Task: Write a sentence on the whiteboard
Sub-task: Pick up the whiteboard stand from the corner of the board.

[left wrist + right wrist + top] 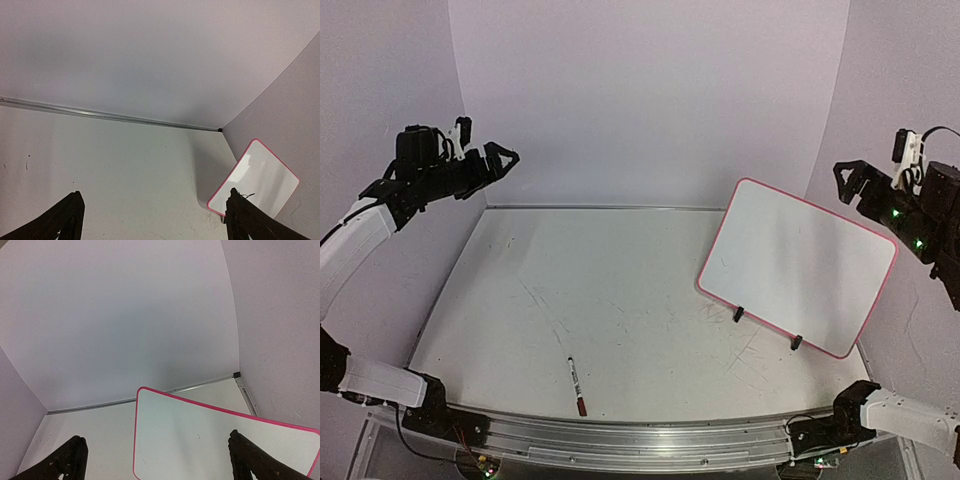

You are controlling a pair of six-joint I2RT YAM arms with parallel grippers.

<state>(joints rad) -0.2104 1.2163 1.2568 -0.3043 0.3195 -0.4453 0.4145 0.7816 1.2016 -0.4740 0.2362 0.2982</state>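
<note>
Your left tool (505, 158) and right tool (847, 180) are both spread wide with nothing in them, hanging in the air at either side of the scuffed, scratched white worktop (570, 280). You've got the whiteboard (800, 265) at the right rear, propped at a slant on two small black clip feet (739, 314). It's glossy, with rounded corners, a thin red-pink rim and a plain white face. A skinny white marker (576, 385) with a red end lies near the front edge, print too tiny to read. Wrist views crop the black fingers low.
</note>
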